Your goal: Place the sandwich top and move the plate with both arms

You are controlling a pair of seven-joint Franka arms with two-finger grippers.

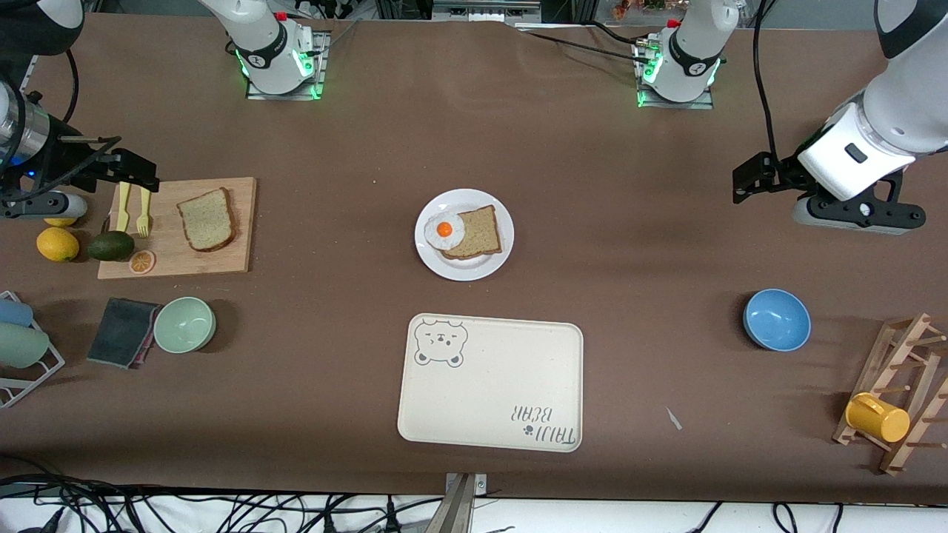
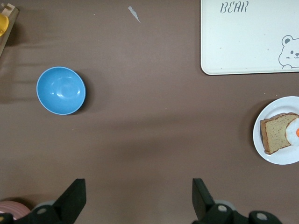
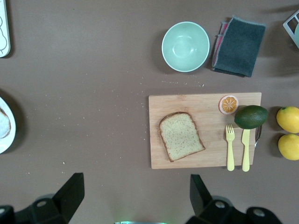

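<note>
The sandwich top [image 1: 207, 220] lies flat on a wooden cutting board [image 1: 241, 252] toward the right arm's end of the table; it also shows in the right wrist view [image 3: 181, 136]. The white plate [image 1: 464, 271] sits mid-table and holds a darker bread slice [image 1: 481, 233] with a fried egg [image 1: 444, 230] on it; the plate also shows in the left wrist view [image 2: 280, 157]. My right gripper [image 1: 142, 174] is open and empty, up over the board's fork-and-knife end. My left gripper [image 1: 743, 183] is open and empty, over bare table toward the left arm's end.
A cream bear tray [image 1: 489, 385] lies nearer the front camera than the plate. A blue bowl [image 1: 776, 319] and a wooden rack with a yellow mug [image 1: 878, 417] are toward the left arm's end. A green bowl [image 1: 184, 324], grey cloth [image 1: 122, 332], avocado [image 1: 111, 246] and lemons [image 1: 57, 243] surround the board.
</note>
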